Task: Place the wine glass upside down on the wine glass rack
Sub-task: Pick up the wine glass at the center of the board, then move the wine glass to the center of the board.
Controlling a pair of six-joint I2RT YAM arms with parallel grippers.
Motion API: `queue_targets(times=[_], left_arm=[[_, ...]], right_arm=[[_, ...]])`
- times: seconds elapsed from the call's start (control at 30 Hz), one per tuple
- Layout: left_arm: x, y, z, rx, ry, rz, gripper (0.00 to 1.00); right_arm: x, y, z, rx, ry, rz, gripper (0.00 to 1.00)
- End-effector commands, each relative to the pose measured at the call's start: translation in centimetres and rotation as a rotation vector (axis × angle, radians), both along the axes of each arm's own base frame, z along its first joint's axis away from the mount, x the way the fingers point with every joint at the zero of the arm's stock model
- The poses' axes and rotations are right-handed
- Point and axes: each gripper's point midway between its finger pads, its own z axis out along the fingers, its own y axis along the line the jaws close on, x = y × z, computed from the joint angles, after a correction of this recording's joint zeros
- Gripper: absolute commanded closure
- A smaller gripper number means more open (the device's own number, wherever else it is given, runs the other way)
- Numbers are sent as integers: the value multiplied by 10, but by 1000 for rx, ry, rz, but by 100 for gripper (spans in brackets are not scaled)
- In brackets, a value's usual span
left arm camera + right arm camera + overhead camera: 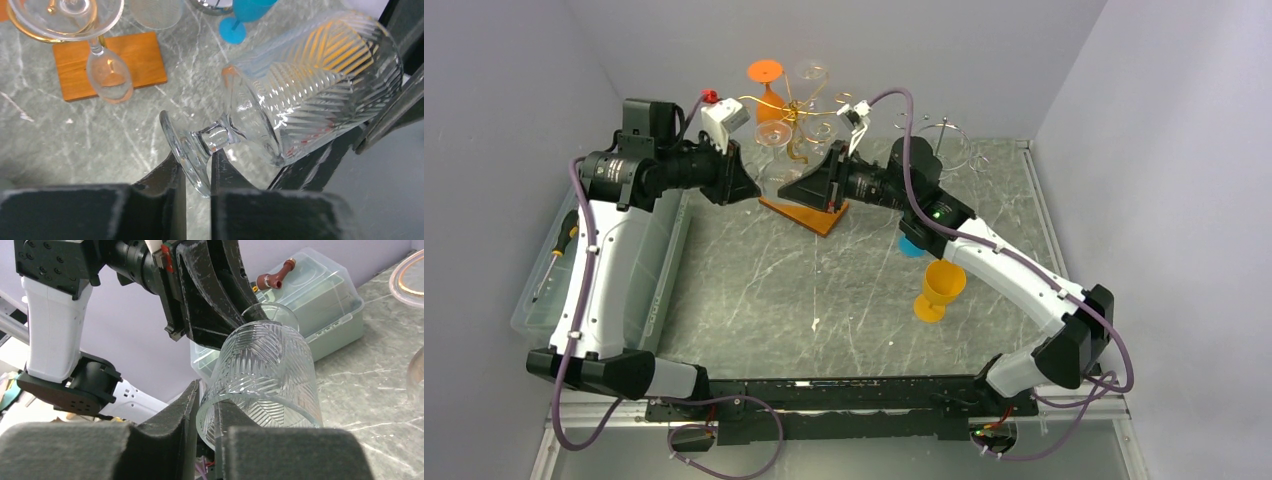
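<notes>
A clear ribbed wine glass [310, 85] lies on its side in the air between my two grippers. My left gripper [197, 165] is shut on the round foot [186, 147] of the glass, beside the short stem. My right gripper [205, 405] is shut on the rim of the bowl [270, 370], one finger inside and one outside. From above, the two grippers [749, 188] [792, 190] meet nose to nose in front of the wine glass rack [809, 215], a gold wire frame on an orange wooden base. Its wires carry hanging glasses, one of them orange [767, 85].
An orange goblet [939, 290] stands on the marble table right of centre, with a blue glass [911, 247] behind my right arm. A clear plastic bin [554, 290] sits along the left edge. Another wire stand [944, 140] is at the back right.
</notes>
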Motion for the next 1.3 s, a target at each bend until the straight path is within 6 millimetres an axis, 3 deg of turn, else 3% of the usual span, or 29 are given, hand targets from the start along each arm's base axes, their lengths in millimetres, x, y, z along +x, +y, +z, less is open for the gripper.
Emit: queue_targets(times=[0.0,0.1,0.37,0.4,0.43,0.67,0.83,0.97,1.1,1.2,1.27], left_arm=[[-19,-7,28,73,-265,-177,98],[-23,1,29,172,-395,-225,100],[-44,21,17,416,-757,-371,100],[-46,22,19,441,-797,-389,100],[-48,23,19,459,-831,-405,100],[-58,13,45,500,-1180,-479,100],[-67,5,53,521,-1352,-541,100],[-75,0,45,548,-1465,-598,100],[-81,-2,38,570,-1546,-634,100],[-84,-4,33,583,-1573,-662,100],[-84,-4,31,590,-1588,-669,100]], right_arm=[[-31,-10,23,79,-26,104,81],[-39,-17,6,27,3,106,62],[-54,-34,-28,-85,64,107,30],[-55,-35,-32,-104,66,104,7],[-55,-37,-35,-122,69,98,1],[-46,-30,-32,-136,-5,96,0],[-18,-46,-63,-262,-30,-67,0],[19,-89,-95,-391,-2,-265,0],[58,-149,-126,-514,34,-473,0],[75,-184,-150,-631,31,-578,4],[81,-195,-166,-707,16,-599,8]])
